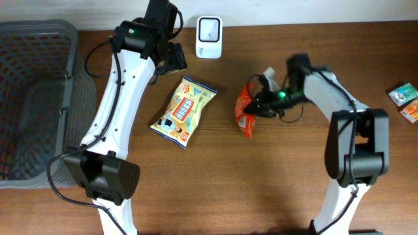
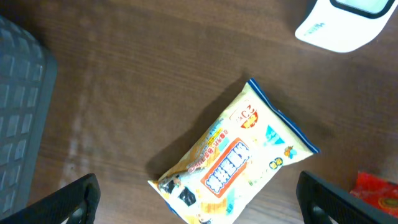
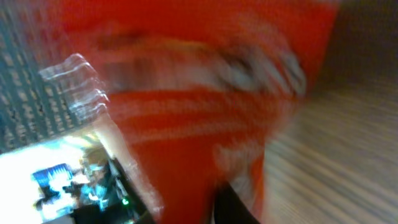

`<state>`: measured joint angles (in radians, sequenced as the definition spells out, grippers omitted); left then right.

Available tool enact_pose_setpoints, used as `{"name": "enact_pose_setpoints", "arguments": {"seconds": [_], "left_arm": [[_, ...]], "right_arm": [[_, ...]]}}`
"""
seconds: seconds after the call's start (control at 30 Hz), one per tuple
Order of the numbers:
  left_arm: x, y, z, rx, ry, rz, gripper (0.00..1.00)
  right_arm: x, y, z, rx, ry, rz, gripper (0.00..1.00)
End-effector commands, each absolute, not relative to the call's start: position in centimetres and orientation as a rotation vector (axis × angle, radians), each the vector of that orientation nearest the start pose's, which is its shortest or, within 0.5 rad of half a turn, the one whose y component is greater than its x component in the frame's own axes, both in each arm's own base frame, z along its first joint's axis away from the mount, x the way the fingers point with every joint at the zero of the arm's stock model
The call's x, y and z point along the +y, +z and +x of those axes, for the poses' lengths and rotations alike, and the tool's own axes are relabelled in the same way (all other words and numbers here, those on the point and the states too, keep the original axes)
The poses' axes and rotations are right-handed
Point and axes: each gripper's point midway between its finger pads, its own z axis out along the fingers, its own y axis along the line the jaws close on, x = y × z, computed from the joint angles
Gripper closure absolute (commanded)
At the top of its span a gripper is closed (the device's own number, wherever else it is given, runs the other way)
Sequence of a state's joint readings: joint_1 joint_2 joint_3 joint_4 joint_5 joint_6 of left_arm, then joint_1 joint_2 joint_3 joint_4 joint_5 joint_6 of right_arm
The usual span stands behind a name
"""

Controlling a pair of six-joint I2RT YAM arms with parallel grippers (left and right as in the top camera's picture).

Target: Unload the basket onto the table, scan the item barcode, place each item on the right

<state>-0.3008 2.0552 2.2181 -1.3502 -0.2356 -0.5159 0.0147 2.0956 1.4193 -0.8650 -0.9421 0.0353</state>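
Gripping the red snack packet point(image 1: 243, 116) at its upper right part, the right gripper point(image 1: 258, 103) is clenched on it just right of the middle of the overhead frame. The packet is held above the wooden table point(image 1: 261, 189), with its lower end pointing to the bottom of the frame. In the right wrist view the red packet point(image 3: 199, 93) fills about the middle half of the picture and is very blurred, so I cannot read any print or barcode on it.

The left gripper point(image 1: 174, 57) is released, with its jaws spread wide, and holds nothing. It hangs in the upper middle of the overhead frame, above the yellow snack packet point(image 1: 183, 109). This yellow packet point(image 2: 233, 158) lies flat and diagonal on the table, apart from the red one.

The white scanner point(image 1: 209, 28) stands at the top centre of the overhead frame, near the left gripper and well apart from the red packet. A grey basket point(image 1: 32, 98) takes the left edge. Two small packets point(image 1: 405, 101) lie at the far right edge.
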Motion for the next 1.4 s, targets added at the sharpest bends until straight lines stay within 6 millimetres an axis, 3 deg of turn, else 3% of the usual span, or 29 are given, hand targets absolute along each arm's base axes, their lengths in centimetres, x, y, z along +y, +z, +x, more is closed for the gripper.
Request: {"name": "enact_pose_setpoints", "arguments": {"seconds": [0.0, 0.03, 0.07, 0.17, 0.23, 0.27, 0.3, 0.33, 0.4, 0.43, 0.5, 0.57, 0.63, 0.73, 0.83, 0.87, 0.93, 0.97, 1.0, 1.03, 1.1, 1.2, 1.3, 1.33, 1.37], "left_arm": [[-9.9, 23.1, 45.5, 2.660, 0.071, -0.345, 0.01], [-10.0, 23.1, 45.5, 2.660, 0.071, -0.345, 0.01], [-9.9, 23.1, 45.5, 2.660, 0.072, -0.345, 0.01], [-9.9, 23.1, 45.5, 2.660, 0.071, -0.345, 0.01], [-9.9, 23.1, 45.5, 2.660, 0.072, -0.345, 0.01], [-10.0, 23.1, 45.5, 2.660, 0.071, -0.345, 0.01], [-9.9, 23.1, 45.5, 2.660, 0.071, -0.345, 0.01], [-9.9, 23.1, 45.5, 2.660, 0.072, -0.345, 0.01], [-9.9, 23.1, 45.5, 2.660, 0.071, -0.345, 0.01], [-9.9, 23.1, 45.5, 2.660, 0.072, -0.345, 0.01], [-9.9, 23.1, 45.5, 2.660, 0.071, -0.345, 0.01], [-9.9, 23.1, 45.5, 2.660, 0.071, -0.345, 0.01], [-9.9, 23.1, 45.5, 2.660, 0.072, -0.345, 0.01], [-9.9, 23.1, 45.5, 2.660, 0.071, -0.345, 0.01], [-9.9, 23.1, 45.5, 2.660, 0.071, -0.345, 0.01], [-9.9, 23.1, 45.5, 2.660, 0.071, -0.345, 0.01], [-9.9, 23.1, 45.5, 2.660, 0.072, -0.345, 0.01], [-10.0, 23.1, 45.5, 2.660, 0.071, -0.345, 0.01], [-9.9, 23.1, 45.5, 2.660, 0.071, -0.345, 0.01], [-9.9, 23.1, 45.5, 2.660, 0.072, -0.345, 0.01], [-9.9, 23.1, 45.5, 2.660, 0.071, -0.345, 0.01], [-10.0, 23.1, 45.5, 2.660, 0.071, -0.343, 0.01], [-10.0, 23.1, 45.5, 2.660, 0.071, -0.344, 0.01], [-10.0, 23.1, 45.5, 2.660, 0.071, -0.344, 0.01], [-10.0, 23.1, 45.5, 2.660, 0.071, -0.344, 0.01]], "right_arm": [[11.0, 4.3, 37.2, 2.758, 1.531, 0.317, 0.58], [8.7, 3.5, 36.9, 2.811, 1.433, 0.410, 0.40], [6.3, 3.4, 36.7, 2.862, 1.323, 0.483, 0.32], [1.4, 5.8, 36.8, 2.952, 0.995, 0.521, 0.32], [0.8, 8.4, 37.0, 2.970, 0.877, 0.462, 0.23], [1.7, 8.7, 36.9, 2.984, 0.880, 0.411, 0.25], [2.4, 8.7, 36.8, 2.995, 0.881, 0.384, 0.34], [3.3, 8.6, 36.8, 3.004, 0.881, 0.347, 0.50], [5.6, 8.2, 36.9, 3.033, 0.814, 0.215, 0.91], [6.5, 7.9, 37.2, 3.041, 0.743, 0.145, 0.96], [8.0, 7.3, 37.7, 3.047, 0.632, 0.094, 0.96], [8.1, 5.6, 38.4, 3.069, 0.412, 0.159, 0.96], [8.9, 3.9, 38.2, 3.085, 0.386, 0.139, 0.96], [4.9, 0.8, 36.9, 3.128, 0.010, 0.318, 0.96], [4.5, 0.5, 36.3, 3.154, -0.006, 0.329, 0.96], [4.3, 1.5, 36.5, 3.156, -0.014, 0.333, 0.89], [3.2, 6.1, 37.0, 3.170, -0.101, 0.330, 0.59], [2.4, 8.1, 37.0, 3.174, -0.154, 0.338, 0.42], [1.8, 9.9, 36.9, 3.188, -0.180, 0.291, 0.08], [1.3, 10.1, 36.7, 3.206, -0.180, 0.231, 0.01], [0.7, 8.7, 36.1, 3.241, -0.125, 0.265, 0.01], [2.3, 4.3, 36.3, 3.211, 0.247, 0.375, 0.01], [3.0, 0.2, 36.1, 3.145, 0.413, 0.408, 0.01], [3.0, -0.8, 36.0, 3.129, 0.413, 0.403, 0.04], [3.0, -1.1, 36.0, 3.123, 0.412, 0.401, 0.14]]}}
